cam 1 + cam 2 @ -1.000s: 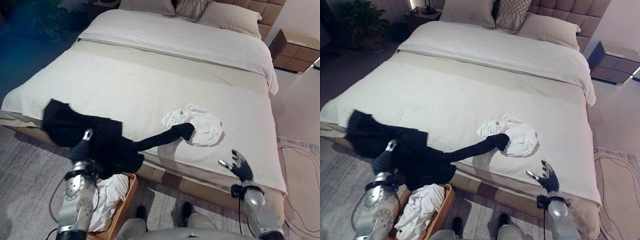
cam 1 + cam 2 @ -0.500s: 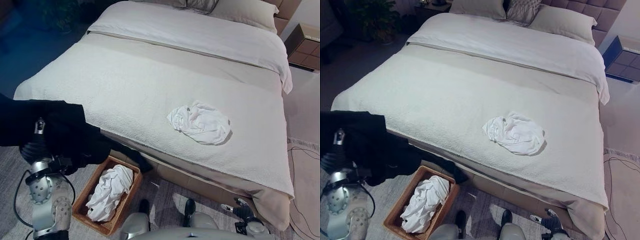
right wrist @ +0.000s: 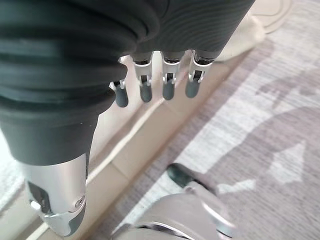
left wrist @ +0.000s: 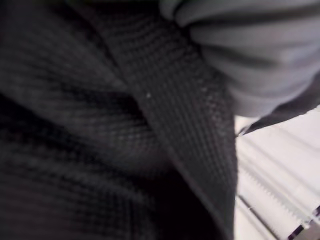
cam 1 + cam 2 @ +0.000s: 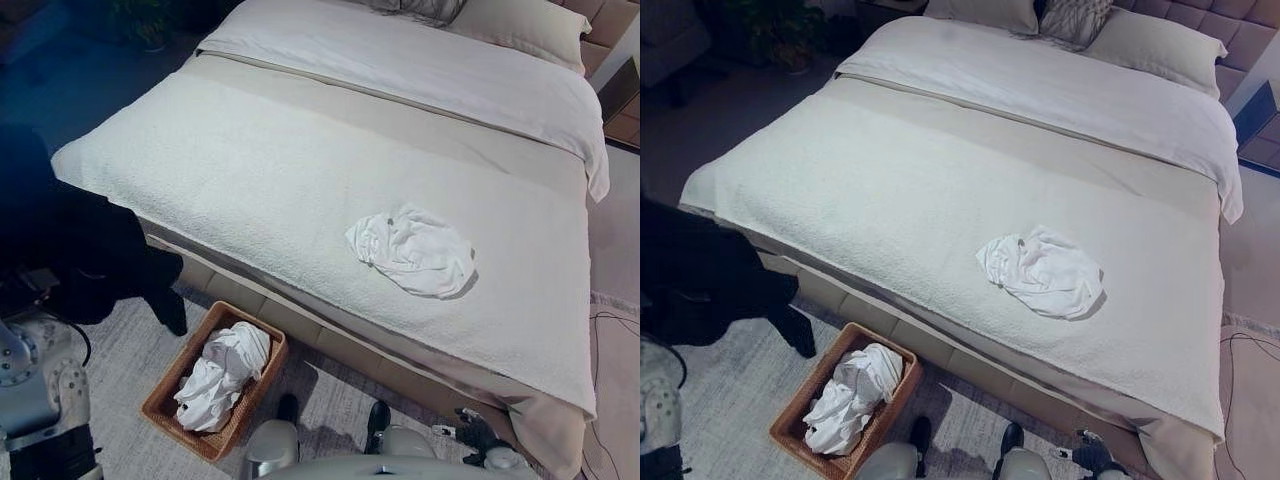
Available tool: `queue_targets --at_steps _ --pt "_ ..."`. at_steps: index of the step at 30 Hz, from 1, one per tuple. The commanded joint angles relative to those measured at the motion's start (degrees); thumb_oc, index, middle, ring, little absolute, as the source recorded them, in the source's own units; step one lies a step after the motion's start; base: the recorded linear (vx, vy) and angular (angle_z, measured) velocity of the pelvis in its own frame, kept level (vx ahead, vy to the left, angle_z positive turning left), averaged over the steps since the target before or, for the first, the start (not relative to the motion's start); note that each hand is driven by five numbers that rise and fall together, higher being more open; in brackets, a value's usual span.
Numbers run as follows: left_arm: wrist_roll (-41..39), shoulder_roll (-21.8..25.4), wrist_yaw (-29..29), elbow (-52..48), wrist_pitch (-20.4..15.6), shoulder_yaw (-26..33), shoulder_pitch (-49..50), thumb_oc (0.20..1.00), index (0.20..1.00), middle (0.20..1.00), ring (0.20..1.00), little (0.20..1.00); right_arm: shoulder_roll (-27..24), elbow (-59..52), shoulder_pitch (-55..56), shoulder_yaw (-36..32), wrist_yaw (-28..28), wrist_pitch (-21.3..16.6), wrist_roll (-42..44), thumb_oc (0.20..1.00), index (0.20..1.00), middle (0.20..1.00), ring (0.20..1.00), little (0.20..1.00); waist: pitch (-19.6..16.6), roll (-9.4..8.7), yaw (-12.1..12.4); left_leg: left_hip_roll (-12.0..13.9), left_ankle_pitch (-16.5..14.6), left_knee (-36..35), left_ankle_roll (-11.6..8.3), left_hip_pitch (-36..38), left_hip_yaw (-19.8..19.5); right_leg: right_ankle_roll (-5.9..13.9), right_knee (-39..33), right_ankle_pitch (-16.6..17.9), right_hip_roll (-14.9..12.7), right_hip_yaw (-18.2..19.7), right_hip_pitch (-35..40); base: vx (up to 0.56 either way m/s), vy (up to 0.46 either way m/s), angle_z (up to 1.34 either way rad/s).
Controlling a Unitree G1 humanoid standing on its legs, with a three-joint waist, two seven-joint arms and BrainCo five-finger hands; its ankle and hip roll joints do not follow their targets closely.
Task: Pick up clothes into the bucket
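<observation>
A black garment [image 5: 85, 250] hangs in the air left of the bed, above the floor and to the left of the wicker basket [image 5: 160, 410]. It covers my left hand [image 4: 260, 55], and black knit cloth [image 4: 100, 130] lies right against the left wrist camera. White clothes [image 5: 222, 372] lie in the basket. Another white garment [image 5: 415, 250] lies crumpled on the bed's near right part. My right hand [image 3: 155, 85] hangs low by the bed's near right corner [image 5: 478, 436], fingers straight, holding nothing.
The large bed [image 5: 300, 160] with its pale cover takes up most of the scene, pillows at its head. The basket stands on a grey rug [image 5: 130, 340] tight against the bed's near side. A potted plant [image 5: 790, 30] stands far left.
The camera has shifted. My left arm has swung the black garment off the bed's edge and out to the left, past the basket. My right hand has dropped lower beside the bed.
</observation>
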Motion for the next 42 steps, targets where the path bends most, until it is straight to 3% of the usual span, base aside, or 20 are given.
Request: queue_targets --at_steps 1,8,15,25,32,37,42 --pt "3.71 5.08 0.16 -4.89 -4.06 1.65 0.11 0.200 0.200 0.200 0.200 0.200 0.49 -0.34 -0.93 2.81 -0.89 -1.13 0.30 1.000 1.000 1.000 1.000 1.000 -1.71 -1.26 -0.63 -1.44 -3.89 4.82 -0.71 -3.86 -0.98 1.80 3.21 -3.26 -1.94 -1.68 0.48 0.00 0.002 0.08" --pt "3.53 1.68 -2.09 -0.43 -2.25 1.17 4.69 0.200 0.200 0.200 0.200 0.200 0.19 -0.65 -0.24 1.79 -0.95 -1.18 0.38 1.000 1.000 1.000 1.000 1.000 -0.70 -1.36 0.00 -1.75 -3.82 5.17 -0.58 -4.43 -1.94 1.65 4.16 -3.52 -2.24 -2.44 0.04 -0.02 0.000 0.08" --pt "4.05 -1.91 -5.15 5.99 0.53 -1.44 8.60 0.200 0.200 0.200 0.200 0.200 -0.78 -2.87 0.48 -0.58 -1.51 -1.58 1.20 1.000 1.000 1.000 1.000 1.000 2.87 -1.78 1.39 -2.37 -3.54 7.67 -0.33 -7.55 -3.67 1.38 6.72 -3.73 -3.03 -3.52 -2.11 -0.06 -0.004 0.11" --pt "-0.41 -4.34 -10.69 8.50 2.61 -10.20 7.71 0.200 0.200 0.200 0.200 0.200 -2.20 -5.57 -1.66 -0.15 -2.59 -1.86 1.64 1.000 1.000 1.000 1.000 1.000 8.97 -0.67 1.92 -2.95 -3.99 13.45 0.16 -13.25 -4.11 0.76 11.84 -4.31 -3.90 -2.53 -7.36 -0.08 0.021 0.09" --pt "6.61 -2.06 -5.87 15.20 4.00 -12.80 5.73 0.200 0.200 0.200 0.200 0.200 -3.35 -8.52 -4.03 0.98 -4.07 -2.88 2.05 1.000 1.000 1.000 1.000 1.000 13.00 -0.67 1.13 -2.21 -4.22 17.24 0.28 -17.96 -3.23 0.31 15.53 -4.79 -3.75 -0.77 -13.02 -0.08 0.018 -0.10" --pt "12.53 1.80 1.35 28.24 5.35 -14.66 -0.34 0.200 0.200 0.200 0.200 0.200 -4.58 -10.98 -5.37 1.25 -6.43 -4.35 2.96 1.000 1.000 1.000 1.000 1.000 16.83 -1.74 -0.51 -2.16 -4.90 21.98 0.42 -23.56 -2.48 -0.07 20.45 -6.01 -3.84 0.39 -18.91 -0.08 0.005 -0.10" --pt "13.55 5.47 5.46 38.44 5.89 -16.69 -5.46 0.200 0.200 0.200 0.200 0.200 -5.12 -11.99 -6.35 1.86 -8.56 -5.43 4.08 1.000 1.000 1.000 1.000 1.000 17.48 -2.90 -1.76 -2.04 -5.55 25.56 0.65 -29.31 -2.48 -0.32 23.68 -6.73 -3.86 1.29 -24.76 -0.05 -0.002 -0.06"
